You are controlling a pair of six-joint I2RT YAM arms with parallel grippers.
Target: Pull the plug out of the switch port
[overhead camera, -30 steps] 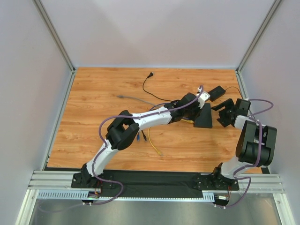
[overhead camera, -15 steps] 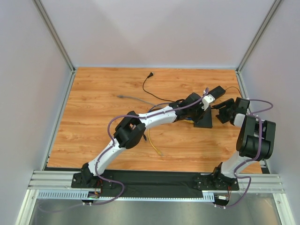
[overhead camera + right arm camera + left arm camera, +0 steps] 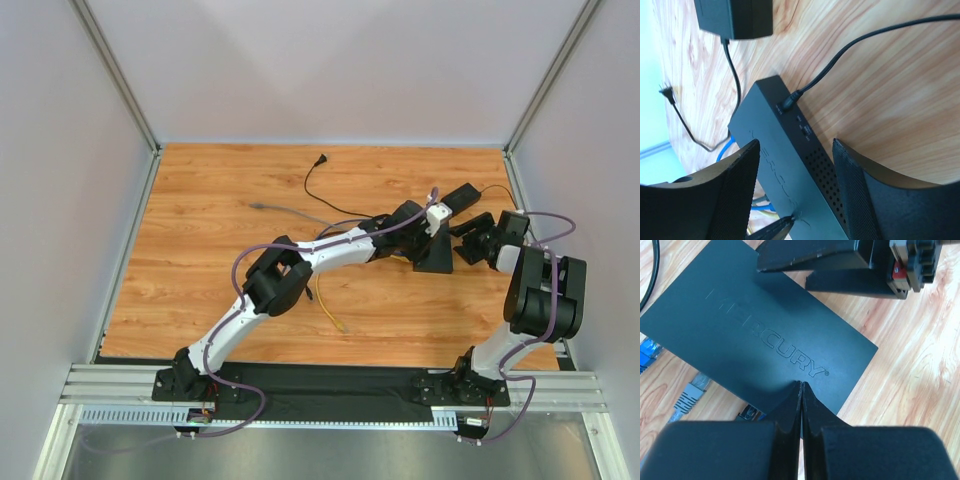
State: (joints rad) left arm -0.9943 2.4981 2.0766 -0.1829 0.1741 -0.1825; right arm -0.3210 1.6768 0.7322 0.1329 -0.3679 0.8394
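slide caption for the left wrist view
Shut left gripper over flat black Mercury switch box, grey cable plug at its edge

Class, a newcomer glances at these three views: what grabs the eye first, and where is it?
The flat black switch lettered MERCURY fills the left wrist view, with the left gripper, jaws shut, at its near edge. In the right wrist view the right gripper straddles the switch with jaws open, beside a black power cord plugged into its side.
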